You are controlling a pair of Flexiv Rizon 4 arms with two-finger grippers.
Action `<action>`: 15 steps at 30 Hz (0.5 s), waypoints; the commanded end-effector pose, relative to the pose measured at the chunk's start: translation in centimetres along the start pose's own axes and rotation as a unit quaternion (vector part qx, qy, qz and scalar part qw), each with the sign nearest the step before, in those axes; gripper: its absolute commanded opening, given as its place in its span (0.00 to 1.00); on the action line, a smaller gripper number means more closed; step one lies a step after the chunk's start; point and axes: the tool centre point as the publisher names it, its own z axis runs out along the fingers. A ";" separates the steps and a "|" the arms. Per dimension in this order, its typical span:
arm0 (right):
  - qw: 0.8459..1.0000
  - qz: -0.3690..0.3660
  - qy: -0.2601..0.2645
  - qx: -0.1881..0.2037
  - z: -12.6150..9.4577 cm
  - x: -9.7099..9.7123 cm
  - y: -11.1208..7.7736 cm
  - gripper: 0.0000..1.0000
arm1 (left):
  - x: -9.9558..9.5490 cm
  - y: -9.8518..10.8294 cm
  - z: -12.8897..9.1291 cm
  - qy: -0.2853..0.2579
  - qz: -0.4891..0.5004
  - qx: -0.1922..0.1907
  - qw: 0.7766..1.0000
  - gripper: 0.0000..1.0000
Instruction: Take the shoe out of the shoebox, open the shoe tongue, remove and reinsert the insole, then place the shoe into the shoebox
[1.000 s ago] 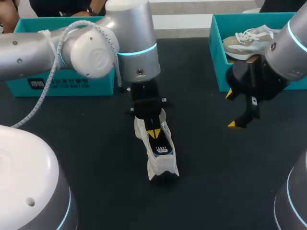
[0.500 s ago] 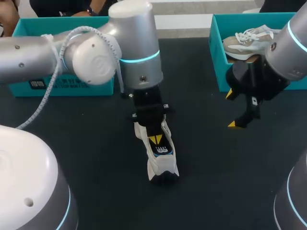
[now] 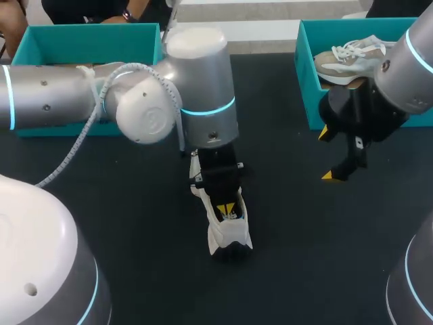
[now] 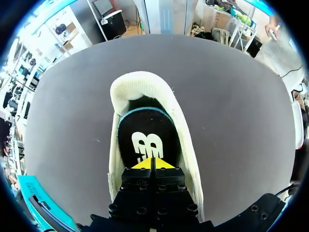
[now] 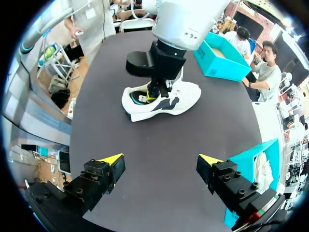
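Note:
A white shoe (image 3: 229, 235) stands on the dark table, heel toward the front edge. My left gripper (image 3: 225, 207) is shut and reaches down into the shoe's opening. In the left wrist view its joined yellow tips (image 4: 152, 163) rest on the black, teal-edged insole (image 4: 145, 137), with the padded white heel collar (image 4: 140, 84) ahead of them. My right gripper (image 3: 325, 154) hangs open above the table to the right, nothing between its fingers. In the right wrist view it (image 5: 160, 159) is well back from the shoe (image 5: 166, 100).
An open teal shoebox (image 3: 88, 40) sits at the back left behind my left arm. A second teal box (image 3: 306, 74) at the back right holds a beige shoe (image 3: 348, 57). Bare dark tabletop lies between the shoe and my right gripper.
My left arm has come down over the shoe, and its shut tips have moved deeper into the opening. The right arm has not moved.

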 end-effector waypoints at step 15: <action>1.000 0.000 -0.001 0.000 0.1 0.0 0.0 1.00 | -1.3 -2.4 -1.8 -0.057 0.029 0.007 0.998 0.00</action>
